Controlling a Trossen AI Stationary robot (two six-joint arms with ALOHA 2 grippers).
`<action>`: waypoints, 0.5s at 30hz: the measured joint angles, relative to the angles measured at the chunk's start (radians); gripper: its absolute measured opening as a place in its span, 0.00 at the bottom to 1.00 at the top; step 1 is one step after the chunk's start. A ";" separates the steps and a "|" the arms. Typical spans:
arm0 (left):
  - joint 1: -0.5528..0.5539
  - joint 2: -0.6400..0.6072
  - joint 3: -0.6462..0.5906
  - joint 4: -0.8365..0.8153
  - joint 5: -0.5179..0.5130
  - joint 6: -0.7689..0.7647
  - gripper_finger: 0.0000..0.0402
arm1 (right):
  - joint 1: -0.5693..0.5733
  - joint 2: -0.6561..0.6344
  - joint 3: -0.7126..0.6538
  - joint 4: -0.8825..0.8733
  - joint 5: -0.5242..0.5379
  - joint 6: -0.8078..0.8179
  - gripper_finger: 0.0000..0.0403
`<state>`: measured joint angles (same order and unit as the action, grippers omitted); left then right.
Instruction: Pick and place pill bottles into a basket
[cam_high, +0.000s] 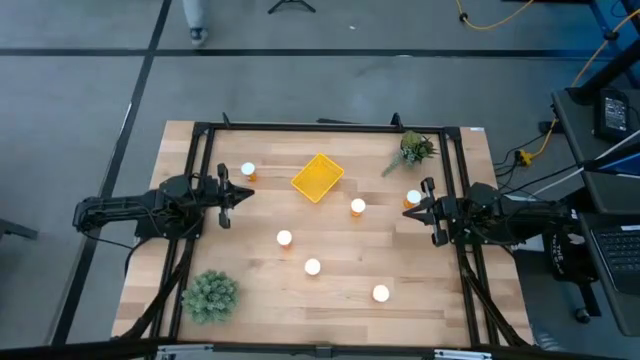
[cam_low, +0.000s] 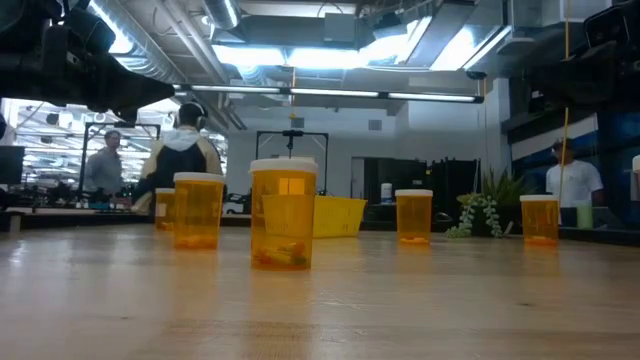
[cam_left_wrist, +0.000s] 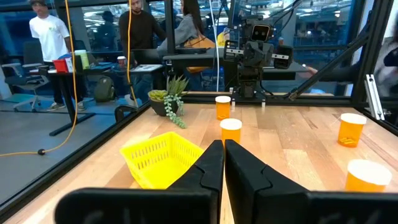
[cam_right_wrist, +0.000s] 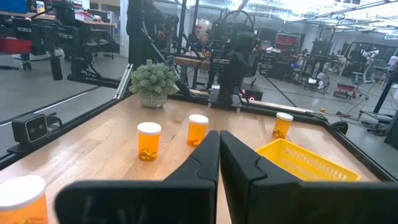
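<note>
Six orange pill bottles with white caps stand upright and apart on the wooden table: (cam_high: 248, 171), (cam_high: 358, 207), (cam_high: 413, 198), (cam_high: 284, 238), (cam_high: 312, 267), (cam_high: 381, 293). The yellow basket (cam_high: 318, 177) rests on the table at the far middle, turned askew; it also shows in the left wrist view (cam_left_wrist: 163, 158) and the right wrist view (cam_right_wrist: 305, 162). My left gripper (cam_high: 250, 192) is shut and empty at the left side, just nearer than one bottle. My right gripper (cam_high: 403, 214) is shut and empty at the right side, close beside another bottle.
A green plant (cam_high: 412, 150) stands at the far right and a bushier one (cam_high: 209, 295) at the near left. A black frame (cam_high: 330, 128) runs along the table's edges. People show in the room beyond the table (cam_low: 180, 150).
</note>
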<state>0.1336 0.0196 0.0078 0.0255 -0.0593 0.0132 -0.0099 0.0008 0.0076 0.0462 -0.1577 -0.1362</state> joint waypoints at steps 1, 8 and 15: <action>0.000 0.000 0.000 0.000 0.000 0.000 0.03 | 0.000 0.000 0.000 0.000 0.000 0.000 0.04; 0.000 0.000 0.000 0.000 0.000 0.000 0.02 | 0.000 0.000 0.000 0.000 0.000 0.000 0.04; 0.000 0.000 0.000 0.000 0.000 0.000 0.02 | 0.000 0.000 0.000 0.000 0.000 0.000 0.04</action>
<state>0.1337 0.0196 0.0078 0.0254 -0.0590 0.0132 -0.0098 0.0009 0.0075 0.0463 -0.1576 -0.1363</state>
